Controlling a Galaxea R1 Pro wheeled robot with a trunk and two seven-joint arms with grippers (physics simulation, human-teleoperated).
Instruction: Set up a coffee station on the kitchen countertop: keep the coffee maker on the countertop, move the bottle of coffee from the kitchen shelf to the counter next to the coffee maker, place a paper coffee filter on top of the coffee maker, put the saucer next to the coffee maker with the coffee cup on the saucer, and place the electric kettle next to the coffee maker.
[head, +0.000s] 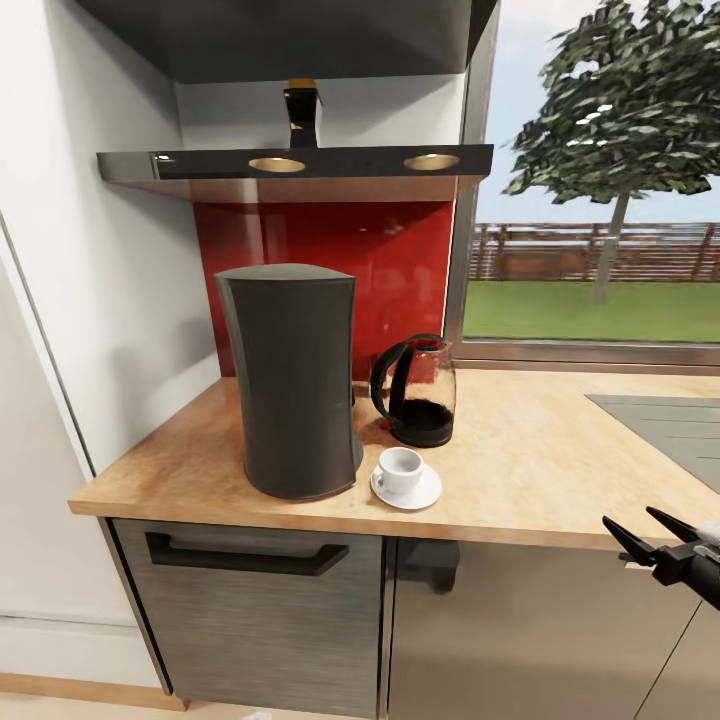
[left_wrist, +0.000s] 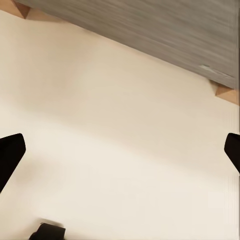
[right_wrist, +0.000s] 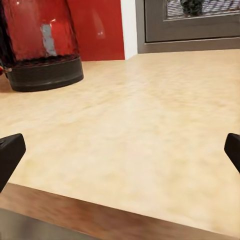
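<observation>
Dark, amber-capped bottle of coffee (head: 301, 113) upright on the kitchen shelf (head: 300, 163), above the countertop's back-left corner. Right gripper (head: 638, 528), jaws spread, low off the front edge: up and left. Left gripper (left_wrist: 120, 150) spread, floorward.

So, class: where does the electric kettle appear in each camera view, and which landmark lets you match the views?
Head view: electric kettle at centre, on the kitchen countertop, right of the coffee maker.
Right wrist view: its lower body and black base, upper-left corner.
Left wrist view: not in it.
Shared landmark: the red backsplash behind the kettle.
</observation>
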